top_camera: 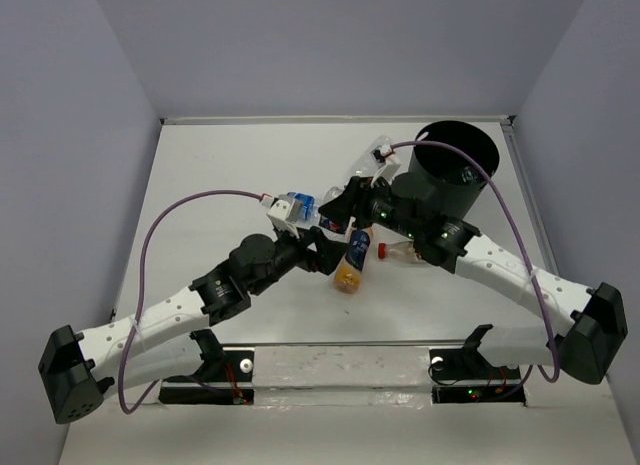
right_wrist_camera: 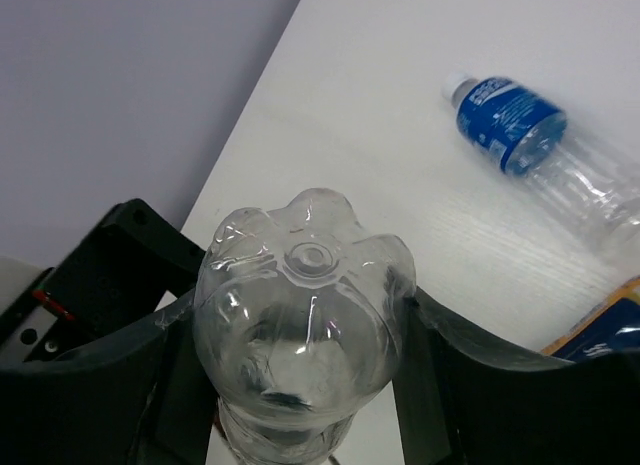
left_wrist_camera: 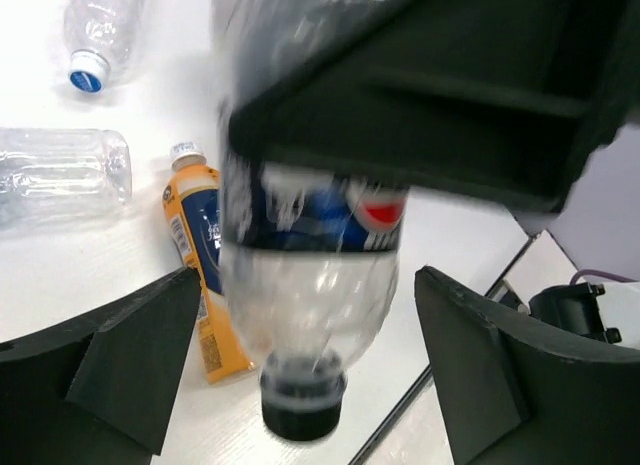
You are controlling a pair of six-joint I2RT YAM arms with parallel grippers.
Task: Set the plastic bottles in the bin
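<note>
— What is hard to see from where you are?
— Plenty. In my left wrist view a blurred black mass (left_wrist_camera: 430, 95) covers the upper half of the clear plastic bottle with a blue label and black cap (left_wrist_camera: 310, 305), and the bottle itself is smeared. From overhead my two wrists overlap in one dark knot, so the grip is unreadable there. A clear ribbed bottle (left_wrist_camera: 60, 170) is cut off at the frame's edge.
— And the bottle you hold, how does it look?
— My right pincer (right_wrist_camera: 300, 330) is clamped on it, a finger pressed to each side. It hangs cap down, its lobed base facing my right wrist camera. It is above the white surface (top_camera: 230, 175), just left of the tall black cylindrical bin (top_camera: 475, 185), not in it. My left pincer (left_wrist_camera: 307, 280) has its jaws wide apart with the bottle's neck end between them; whether they touch it I cannot tell.
— The others?
— Lying on the surface: a yellow-orange labelled bottle (left_wrist_camera: 190, 225), a small red-capped bottle (top_camera: 397, 250), a blue-labelled bottle with a white cap (right_wrist_camera: 510, 125) and a clear bottle with a blue-and-white cap (left_wrist_camera: 100, 30).
— What is in the bin?
— It stands upright, mouth open; its inside is too dark to read.
</note>
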